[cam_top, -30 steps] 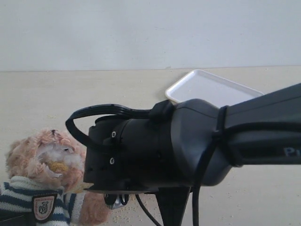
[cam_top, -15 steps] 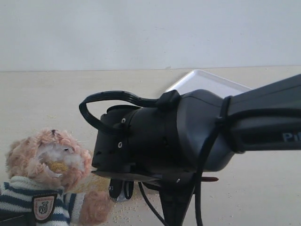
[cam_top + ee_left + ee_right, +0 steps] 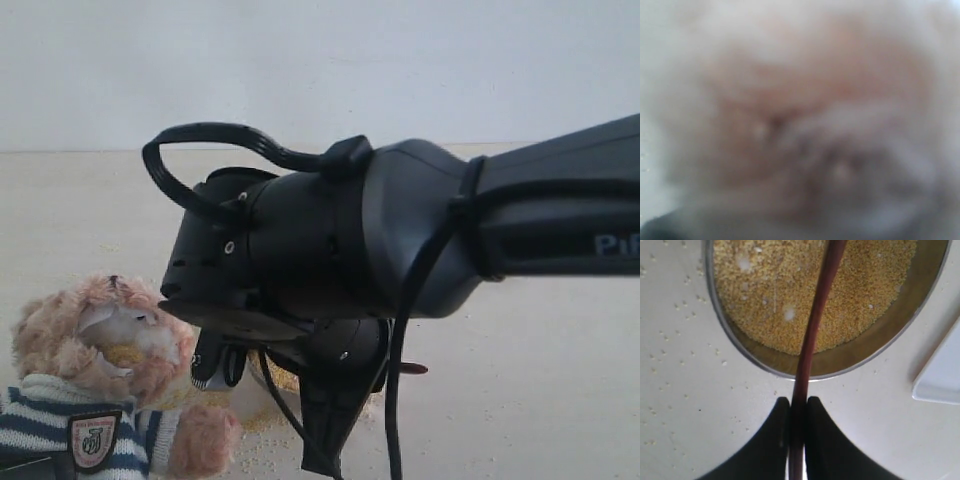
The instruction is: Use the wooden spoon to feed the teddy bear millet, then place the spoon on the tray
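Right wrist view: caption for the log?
Right gripper shut on the wooden spoon, handle reaching over millet in the steel bowl.

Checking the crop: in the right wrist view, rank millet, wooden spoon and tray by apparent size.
Millet, largest.
Then wooden spoon and tray: only the handle and a cropped corner show, too alike to rank.

Reads as a robot lab bench, not a home. Bare white wall, plain pale tabletop, black robot arm trailing cable. Staged props only: steel bowl of millet just ahead of the right gripper jaws, and a teddy bear.
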Controlling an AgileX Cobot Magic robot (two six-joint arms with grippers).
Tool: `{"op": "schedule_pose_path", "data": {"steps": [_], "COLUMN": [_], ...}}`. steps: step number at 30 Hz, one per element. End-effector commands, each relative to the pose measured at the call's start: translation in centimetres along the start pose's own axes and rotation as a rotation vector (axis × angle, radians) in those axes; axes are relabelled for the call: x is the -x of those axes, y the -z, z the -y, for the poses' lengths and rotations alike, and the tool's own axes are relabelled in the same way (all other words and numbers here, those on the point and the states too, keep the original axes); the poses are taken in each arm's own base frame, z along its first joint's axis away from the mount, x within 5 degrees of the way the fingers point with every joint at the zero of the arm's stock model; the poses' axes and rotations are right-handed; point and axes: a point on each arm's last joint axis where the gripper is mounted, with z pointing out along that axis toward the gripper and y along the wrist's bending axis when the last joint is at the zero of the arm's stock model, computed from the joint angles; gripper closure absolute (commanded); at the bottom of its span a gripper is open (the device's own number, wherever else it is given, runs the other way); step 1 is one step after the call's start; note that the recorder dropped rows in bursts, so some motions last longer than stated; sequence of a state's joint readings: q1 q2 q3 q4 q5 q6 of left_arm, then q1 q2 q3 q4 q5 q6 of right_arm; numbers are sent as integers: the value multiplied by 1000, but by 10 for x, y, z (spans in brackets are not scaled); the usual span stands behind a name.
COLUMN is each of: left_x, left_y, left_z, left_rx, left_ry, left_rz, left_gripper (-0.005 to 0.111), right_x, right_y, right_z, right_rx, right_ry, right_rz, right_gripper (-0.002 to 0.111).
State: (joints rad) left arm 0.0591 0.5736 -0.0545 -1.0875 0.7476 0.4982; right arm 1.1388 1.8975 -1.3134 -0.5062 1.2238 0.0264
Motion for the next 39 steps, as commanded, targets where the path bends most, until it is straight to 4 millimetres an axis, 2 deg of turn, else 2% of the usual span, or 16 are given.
{"op": "schedule_pose_path", "data": {"steps": [1, 12, 16, 18, 21, 25, 27, 31, 39], "left_x": [0, 0, 0, 0, 0, 0, 0, 0, 0], "left_y": [0, 0, 0, 0, 0, 0, 0, 0, 0], "left_z": [1, 2, 2, 1, 1, 1, 1, 2, 2], "left_rx": [-16, -17, -17, -16, -16, -16, -16, -17, -17], "left_ry": [10, 10, 10, 10, 10, 10, 10, 10, 10], "left_rz": [13, 11, 11, 13, 13, 13, 13, 11, 11], "left_gripper": [102, 102, 102, 102, 102, 102, 102, 102, 102], "right_x": [-3, -21, -42, -66, -100, -148, -161, -178, -182], "right_y": [-3, 13, 22, 29, 21, -9, -24, -50, -60], "right_z": [10, 25, 22, 18, 3, -27, -33, -38, -38], "right_rx": [17, 34, 54, 84, 207, 413, 484, 489, 481], "right_ry": [-87, -205, -255, -350, -522, -810, -928, -997, -1037], "right_rz": [-3, 40, 51, 88, 209, 337, 346, 306, 338], "right_gripper": [106, 106, 106, 106, 106, 106, 106, 106, 106]}}
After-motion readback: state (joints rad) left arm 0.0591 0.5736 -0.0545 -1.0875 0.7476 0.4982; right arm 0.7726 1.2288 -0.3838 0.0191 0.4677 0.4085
